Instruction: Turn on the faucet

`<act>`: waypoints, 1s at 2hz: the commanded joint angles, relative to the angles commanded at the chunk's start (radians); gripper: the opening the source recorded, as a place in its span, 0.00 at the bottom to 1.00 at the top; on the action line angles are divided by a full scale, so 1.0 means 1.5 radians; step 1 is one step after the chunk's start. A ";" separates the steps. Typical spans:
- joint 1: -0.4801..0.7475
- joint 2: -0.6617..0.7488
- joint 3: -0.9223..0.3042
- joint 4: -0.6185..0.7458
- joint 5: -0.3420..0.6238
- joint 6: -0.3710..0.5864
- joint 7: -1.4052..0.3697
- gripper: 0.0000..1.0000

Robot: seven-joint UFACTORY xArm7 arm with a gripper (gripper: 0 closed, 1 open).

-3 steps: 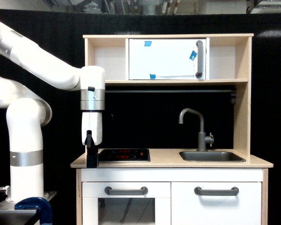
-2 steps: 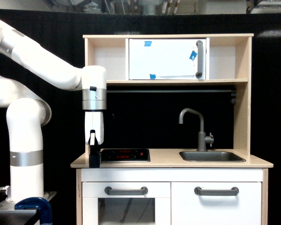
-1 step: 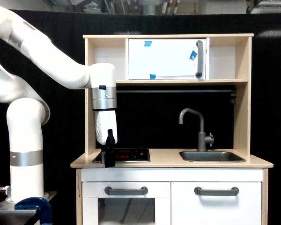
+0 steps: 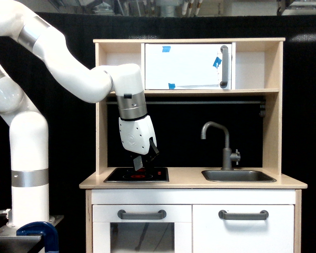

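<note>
Gripper (image 4: 143, 161) above hob (image 4: 136, 174), jaws unclear; faucet (image 4: 223, 146) well apart.

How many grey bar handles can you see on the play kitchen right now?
3. One upright handle on the white upper cabinet door, one handle on the lower left front, one handle on the lower right door. None looks hidden.

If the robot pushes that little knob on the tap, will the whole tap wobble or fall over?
Probably not. The faucet stands upright, its base set into the counter behind the sink, so it looks fixed. Its stem looks rigid, unlikely to bend. The small side lever is likely the only part that moves, and being tiny, it might slip off the gripper, which hangs over the stove.
</note>
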 joint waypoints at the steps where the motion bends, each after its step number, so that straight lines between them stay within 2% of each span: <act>1: 0.365 0.033 -0.396 0.127 0.163 0.042 -0.393 1.00; 2: 0.646 -0.100 -0.701 0.249 0.172 0.142 -0.559 1.00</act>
